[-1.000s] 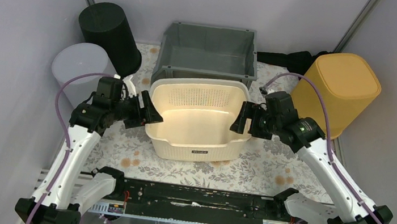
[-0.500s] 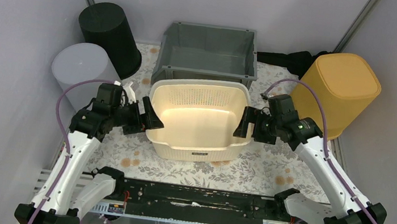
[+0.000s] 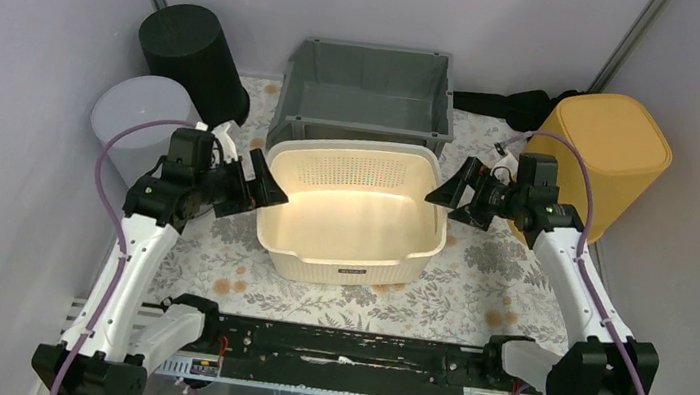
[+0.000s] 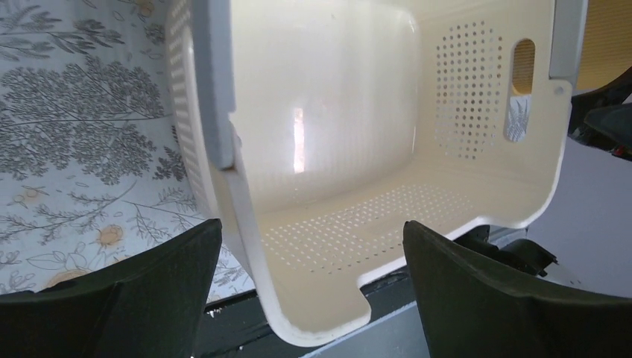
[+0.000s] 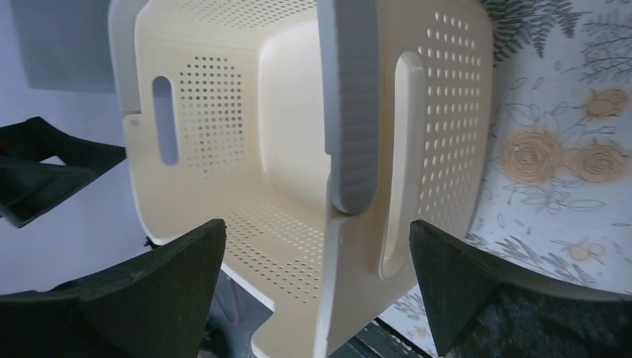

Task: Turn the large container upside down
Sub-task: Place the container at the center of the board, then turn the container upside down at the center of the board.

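Cream perforated basket point(image 3: 347, 270) sits upright, mouth up, on the floral bench point(image 3: 475, 294). The left gripper point(image 3: 268, 179) and right gripper point(image 3: 451, 196) flank it, jaws wide open, gripping nothing. Grey crate point(image 3: 371, 59) sits right behind it.

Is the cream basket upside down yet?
No, upright: the cream perforated basket sits mouth up, its empty inside floor visible from above.

One cream basket point(image 3: 353, 220), one grey crate point(image 3: 368, 87), three bins point(image 3: 601, 153)
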`<action>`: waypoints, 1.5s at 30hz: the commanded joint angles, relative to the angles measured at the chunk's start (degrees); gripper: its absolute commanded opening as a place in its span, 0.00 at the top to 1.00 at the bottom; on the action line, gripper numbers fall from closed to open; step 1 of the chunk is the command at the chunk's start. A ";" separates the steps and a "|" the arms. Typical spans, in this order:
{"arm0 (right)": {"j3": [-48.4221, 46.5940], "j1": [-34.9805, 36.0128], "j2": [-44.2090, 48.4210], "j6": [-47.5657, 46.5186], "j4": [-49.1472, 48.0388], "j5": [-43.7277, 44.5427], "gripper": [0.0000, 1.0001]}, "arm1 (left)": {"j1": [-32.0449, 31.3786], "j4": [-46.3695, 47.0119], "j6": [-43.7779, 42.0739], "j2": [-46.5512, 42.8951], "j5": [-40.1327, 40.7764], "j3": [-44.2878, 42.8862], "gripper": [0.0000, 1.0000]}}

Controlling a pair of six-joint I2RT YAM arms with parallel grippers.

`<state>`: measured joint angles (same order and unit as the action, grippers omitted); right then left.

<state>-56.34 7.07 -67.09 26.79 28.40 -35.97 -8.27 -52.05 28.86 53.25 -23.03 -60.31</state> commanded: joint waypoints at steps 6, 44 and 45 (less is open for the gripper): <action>4.87 -3.37 -4.10 12.66 -21.63 -15.08 0.02 | 9.59 6.78 -4.37 3.52 -11.54 0.70 0.01; 6.33 -3.47 -14.41 24.19 -36.35 -19.24 0.22 | 11.18 29.75 4.46 12.47 -29.44 11.11 0.00; 6.33 -3.51 -14.59 24.51 -36.80 -19.23 0.25 | 11.18 29.10 4.00 12.71 -29.17 11.00 0.00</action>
<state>-47.11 3.38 -81.08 49.47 -4.29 -53.65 3.01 -25.50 32.93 64.45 -50.72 -49.74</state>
